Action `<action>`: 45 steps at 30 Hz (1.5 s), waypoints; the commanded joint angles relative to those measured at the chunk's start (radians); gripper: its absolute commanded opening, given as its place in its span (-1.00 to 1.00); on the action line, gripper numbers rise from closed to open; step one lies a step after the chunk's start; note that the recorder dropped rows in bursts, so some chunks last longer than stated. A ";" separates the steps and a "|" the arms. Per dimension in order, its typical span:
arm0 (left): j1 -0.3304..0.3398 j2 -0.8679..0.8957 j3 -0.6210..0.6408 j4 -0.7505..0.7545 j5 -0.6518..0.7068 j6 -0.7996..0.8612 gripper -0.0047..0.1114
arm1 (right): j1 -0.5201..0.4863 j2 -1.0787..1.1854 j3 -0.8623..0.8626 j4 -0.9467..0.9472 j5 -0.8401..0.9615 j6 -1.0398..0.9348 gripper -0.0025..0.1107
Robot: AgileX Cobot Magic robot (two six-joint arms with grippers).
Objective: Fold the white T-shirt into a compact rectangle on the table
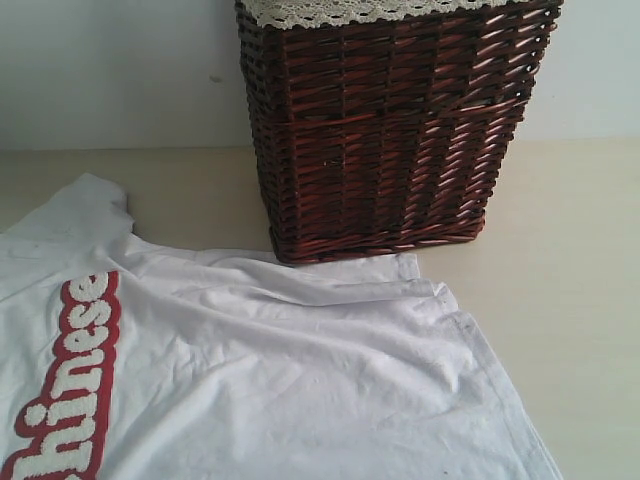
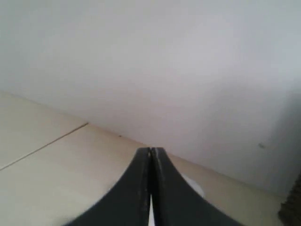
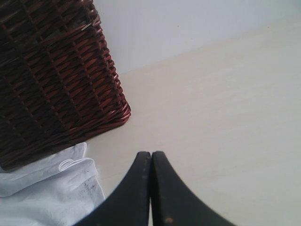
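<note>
The white T-shirt point(image 1: 270, 370) lies spread and wrinkled on the table point(image 1: 580, 300), its red-outlined letters point(image 1: 70, 380) at the lower left and a sleeve at the upper left. No gripper shows in the exterior view. My left gripper point(image 2: 151, 150) is shut with nothing between its black fingers, above bare table near the wall; a small white patch of cloth point(image 2: 195, 187) peeks out beside one finger. My right gripper point(image 3: 151, 154) is shut and empty over bare table, just beside the shirt's hem corner point(image 3: 51, 188).
A dark brown wicker basket point(image 1: 390, 130) with white lace trim stands at the back of the table, its base touching the shirt's far edge; it also fills a corner of the right wrist view point(image 3: 51, 70). A pale wall point(image 1: 100, 70) runs behind.
</note>
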 commanded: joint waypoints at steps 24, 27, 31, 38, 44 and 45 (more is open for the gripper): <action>-0.002 0.220 0.002 -0.012 -0.301 0.011 -0.88 | -0.003 -0.007 0.005 -0.003 -0.006 -0.004 -0.96; -0.002 0.284 0.002 -0.002 -0.256 0.011 -0.88 | -0.003 -0.007 0.005 -0.003 -0.006 -0.004 -0.96; -0.002 0.321 0.002 -0.002 -0.303 0.011 -0.88 | -0.003 -0.007 0.005 -0.003 -0.006 -0.004 -0.96; -0.002 0.240 0.002 0.158 -0.420 0.016 -0.88 | -0.003 -0.007 0.005 -0.003 -0.006 -0.004 -0.96; -0.002 0.028 0.002 0.119 -0.418 0.016 -0.88 | -0.003 -0.007 0.005 -0.003 -0.004 -0.004 -0.96; -0.002 0.003 0.002 0.119 -0.422 0.016 -0.88 | -0.003 -0.007 0.005 -0.003 -0.004 -0.004 -0.96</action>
